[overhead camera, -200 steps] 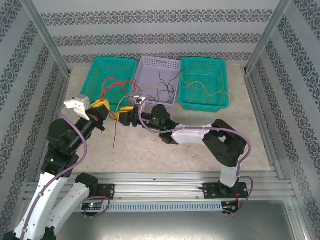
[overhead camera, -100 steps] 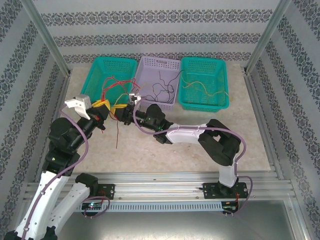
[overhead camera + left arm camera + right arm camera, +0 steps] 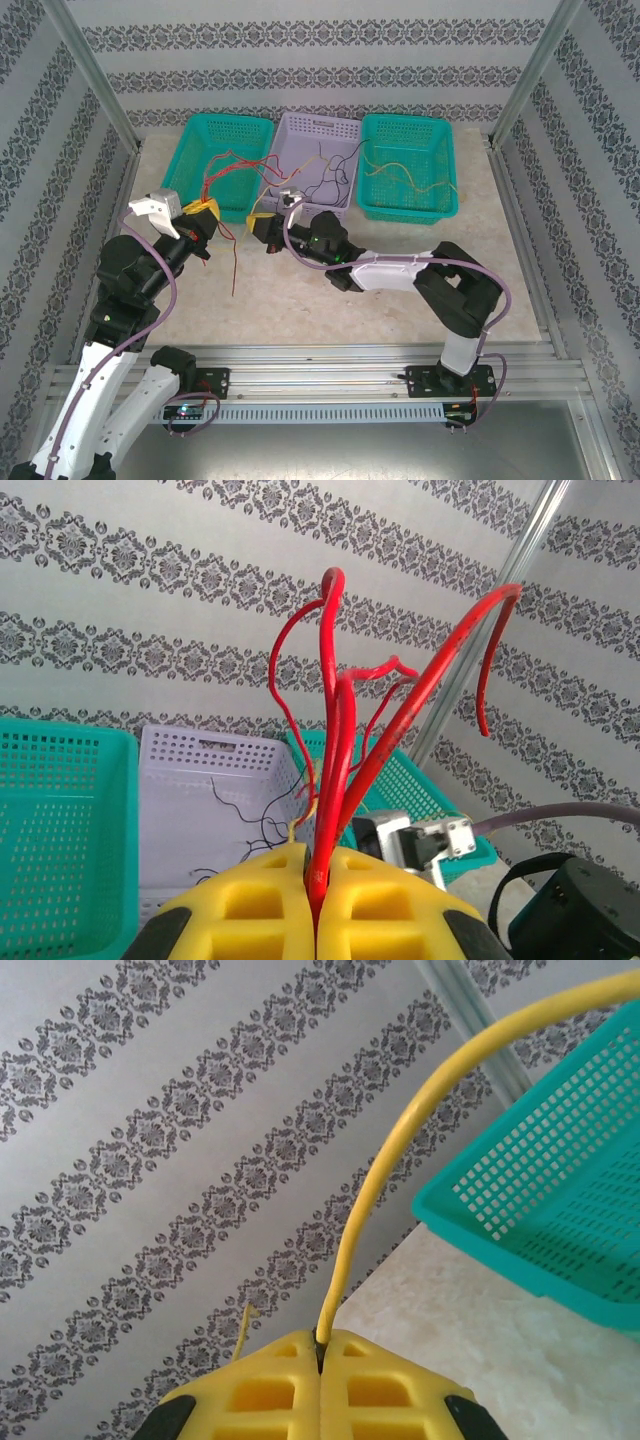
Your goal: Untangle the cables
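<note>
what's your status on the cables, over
Left end effector shut on red cables. Right end effector shut on yellow cable. Dark cables lying in purple basket.

robot lab cell, aluminium frame (image 3: 320, 358)

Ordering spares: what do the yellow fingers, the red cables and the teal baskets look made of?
Yellow fingers: likely moulded or printed plastic, matte, with recessed pockets. Red cables: probably plastic-insulated wire, smooth, slight sheen, holding curves. Teal baskets: plastic, moulded grid holes.

Yellow cable (image 3: 360, 1235) runs off the right wrist view; dark cables (image 3: 335, 178) seem too thin to trace.
</note>
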Controlling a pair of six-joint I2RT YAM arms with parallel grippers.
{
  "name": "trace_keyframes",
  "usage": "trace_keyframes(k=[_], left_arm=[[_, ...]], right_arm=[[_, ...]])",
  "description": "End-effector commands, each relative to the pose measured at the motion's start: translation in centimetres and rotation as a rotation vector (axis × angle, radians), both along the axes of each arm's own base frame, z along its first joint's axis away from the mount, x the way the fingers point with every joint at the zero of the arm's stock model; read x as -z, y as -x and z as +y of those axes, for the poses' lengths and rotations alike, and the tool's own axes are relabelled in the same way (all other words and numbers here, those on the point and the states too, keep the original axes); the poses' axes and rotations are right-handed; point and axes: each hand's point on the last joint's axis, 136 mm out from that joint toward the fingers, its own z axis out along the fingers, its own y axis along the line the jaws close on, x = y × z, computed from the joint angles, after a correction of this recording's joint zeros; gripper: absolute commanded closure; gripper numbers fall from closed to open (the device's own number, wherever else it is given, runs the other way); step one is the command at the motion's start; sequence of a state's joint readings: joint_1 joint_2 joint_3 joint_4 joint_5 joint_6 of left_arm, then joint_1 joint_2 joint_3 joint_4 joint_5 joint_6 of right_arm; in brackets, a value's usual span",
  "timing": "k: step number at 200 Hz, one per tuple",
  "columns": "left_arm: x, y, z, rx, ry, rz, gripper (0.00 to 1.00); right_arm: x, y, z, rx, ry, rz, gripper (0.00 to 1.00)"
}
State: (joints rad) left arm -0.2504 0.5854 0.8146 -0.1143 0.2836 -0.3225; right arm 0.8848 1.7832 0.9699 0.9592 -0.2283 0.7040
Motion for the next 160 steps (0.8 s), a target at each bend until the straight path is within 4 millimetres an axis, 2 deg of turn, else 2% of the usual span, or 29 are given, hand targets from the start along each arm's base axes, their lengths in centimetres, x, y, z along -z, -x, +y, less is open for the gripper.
trace_keyframes(k=[1,24,47,77,94,121,141,160], left_arm=[[-1.5,0.0,0.8,-0.034,0.023,-0.056,1.00],[-1.4,-0.3,1.4,-0.075,0.020,-0.046,1.00],[-0.9,-0.7,3.0,-0.166,0.021,-0.014,1.00],[-0.4,-1.2,5.0,-0.278,0.033,0.022,1.00],[-0.1,-1.3,5.5,-0.302,0.032,0.036,1.00],[0.3,-1.6,5.9,-0.331,0.024,0.060,1.00],[0.4,-1.6,6.2,-0.347,0.019,0.070,1.00],[0.4,-1.6,6.3,-0.352,0.019,0.069,1.00]], right_arm=[[-1.7,0.1,-2.6,0.041,0.003,-0.034,1.00],[-1.7,-0.1,-5.6,0.057,0.033,0.009,1.00],[-3.0,0.2,-7.9,0.000,0.031,0.058,1.00],[-5.5,0.9,-8.8,-0.087,0.059,0.069,1.00],[-7.2,0.9,-9.2,-0.131,0.040,0.080,1.00],[-9.5,-0.3,-9.9,-0.194,-0.017,0.176,1.00],[-10.7,-1.5,-11.5,-0.159,-0.052,0.216,1.00],[-11.0,-2.2,-12.9,-0.137,-0.049,0.248,1.00]])
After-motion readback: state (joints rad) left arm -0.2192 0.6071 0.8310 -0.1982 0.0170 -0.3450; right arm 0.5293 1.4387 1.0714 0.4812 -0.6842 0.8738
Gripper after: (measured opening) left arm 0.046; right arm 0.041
